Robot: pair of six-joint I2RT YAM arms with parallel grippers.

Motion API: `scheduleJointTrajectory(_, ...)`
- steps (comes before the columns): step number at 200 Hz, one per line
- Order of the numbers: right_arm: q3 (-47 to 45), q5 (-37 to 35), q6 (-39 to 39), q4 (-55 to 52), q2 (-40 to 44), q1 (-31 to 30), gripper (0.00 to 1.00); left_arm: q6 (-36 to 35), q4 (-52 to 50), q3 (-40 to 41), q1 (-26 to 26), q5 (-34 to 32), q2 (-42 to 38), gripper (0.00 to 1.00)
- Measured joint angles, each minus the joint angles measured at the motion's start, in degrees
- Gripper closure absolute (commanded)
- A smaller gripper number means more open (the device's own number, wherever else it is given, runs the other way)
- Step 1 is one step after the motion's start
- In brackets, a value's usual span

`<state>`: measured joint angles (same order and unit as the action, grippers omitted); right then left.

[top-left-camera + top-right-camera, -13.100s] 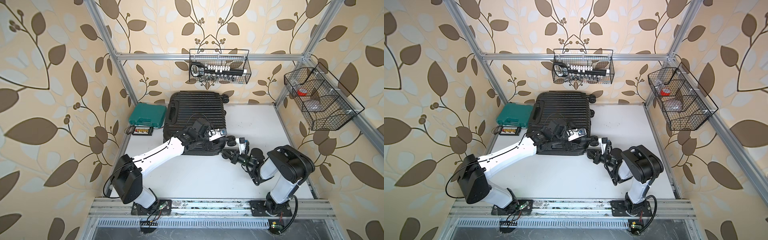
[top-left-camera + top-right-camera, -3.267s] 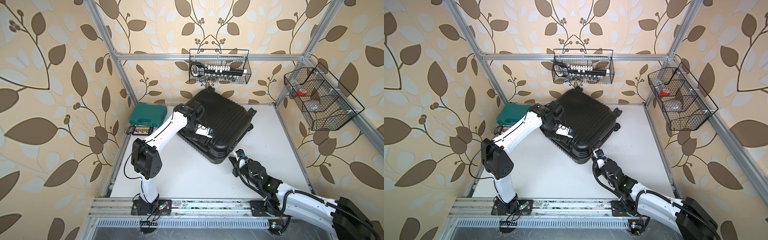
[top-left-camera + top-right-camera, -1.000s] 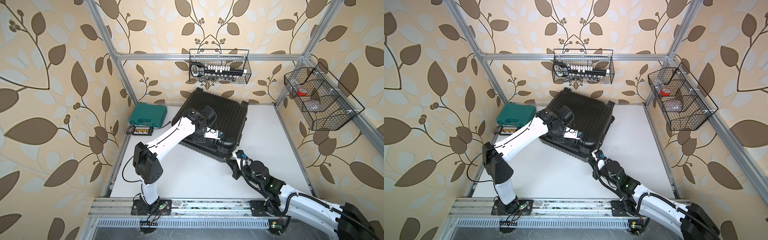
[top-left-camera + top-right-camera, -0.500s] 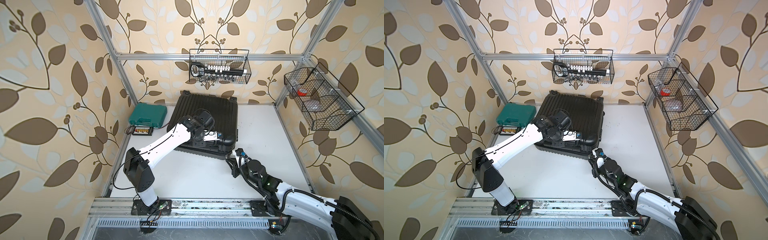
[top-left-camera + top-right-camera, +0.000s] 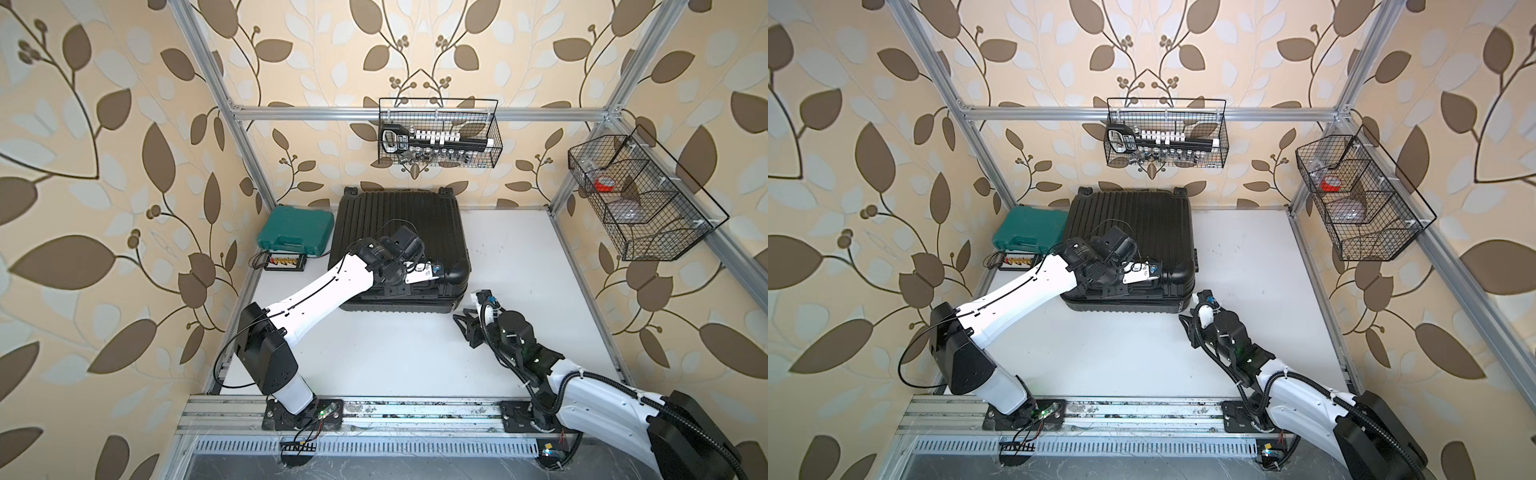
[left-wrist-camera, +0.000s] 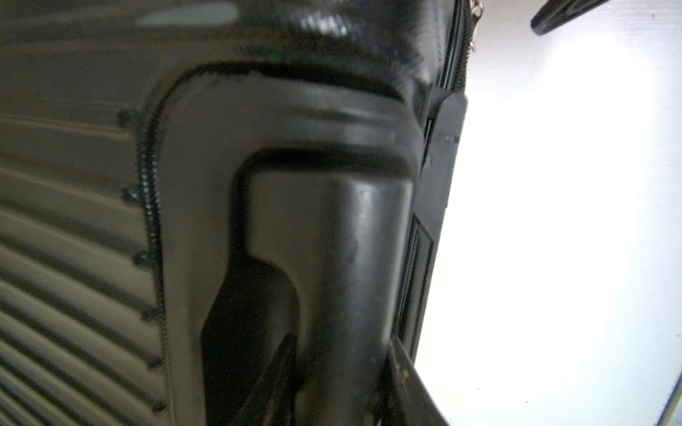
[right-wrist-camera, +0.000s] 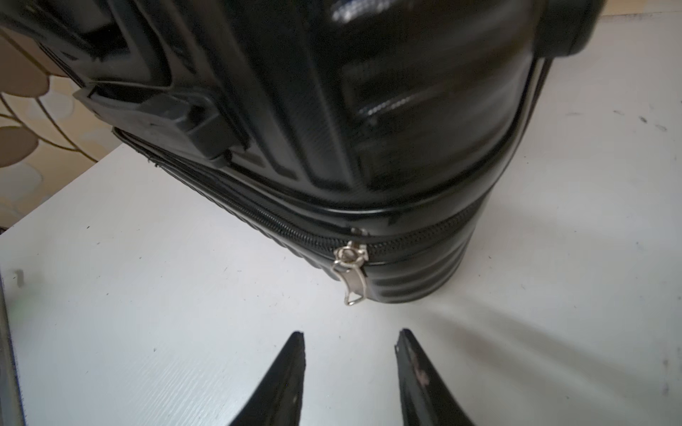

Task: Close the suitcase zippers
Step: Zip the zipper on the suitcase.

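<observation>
— Where does the suitcase stand?

— The suitcase [image 5: 399, 224] lies flat at the back of the worktop [image 5: 395, 353], shell halves together, wheels towards the rear wall. The left hand [image 5: 430, 269] is pinching the carry handle [image 6: 332, 258] near the case's front edge, one finger in the recess and one on the outer side. I judge it is steadying the case.

— And the right hand?

— The right hand [image 7: 351, 343] is spread and holds nothing. It sits low over the worktop, just short of the case's near right corner. The metal pull [image 7: 350, 274] hangs from the zipper track [image 7: 280, 230] straight ahead of it, apart from both fingers.

— Step in hand?

— Approach to the pull, in my judgement. The next move calls for a short advance, a pinch on the hanging tab, then a draw along the track round the corner with the case held firm. The tab is small and loose, so a miss is possible. How much track remains unzipped I cannot tell.

— Surface and room?

— White worktop, lightly scuffed. A teal tool case [image 5: 297, 226] sits just beside the suitcase's left side, with a small connector board [image 5: 286, 262] in front of it. There is an aluminium frame [image 5: 415, 113] and leaf-patterned walls. Two wire baskets hang, the rear basket [image 5: 438, 137] on the back rail and the side basket [image 5: 636, 208] on the right.
</observation>
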<state>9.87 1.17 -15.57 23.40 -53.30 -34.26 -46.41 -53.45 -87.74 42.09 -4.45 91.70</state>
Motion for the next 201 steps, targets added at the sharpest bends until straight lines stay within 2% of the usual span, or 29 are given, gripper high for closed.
scheduleJointTrajectory(39, 0.0, 1.8, 1.4, 3.2, -1.8, 0.6, 0.54, 0.6, 0.1, 0.0, 0.0, 0.4, 0.0, 0.65)
scheduleJointTrajectory(72, 0.0, 0.3, 1.8, 6.0, -5.4, 0.6, 0.54, 1.8, 0.1, 0.0, 0.0, 1.0, 0.0, 0.66)
scheduleJointTrajectory(125, 2.4, -2.0, 3.7, 9.0, -11.6, 0.6, 0.60, 3.8, 0.2, 0.0, 0.6, 1.6, -0.4, 0.66)
scheduleJointTrajectory(146, 3.4, -2.7, 4.9, 9.2, -13.6, 0.6, 0.66, 4.5, 0.8, 0.7, 0.6, 1.9, -1.1, 0.66)
scheduleJointTrajectory(184, 4.5, -4.1, 5.9, 9.1, -15.1, 0.7, 0.88, 5.3, 1.0, 1.3, 0.6, 1.8, -1.6, 0.66)
scheduleJointTrajectory(201, 4.5, -4.2, 6.4, 9.1, -15.0, 0.6, 0.92, 5.5, 1.2, 1.4, 0.6, 1.8, -1.7, 0.66)
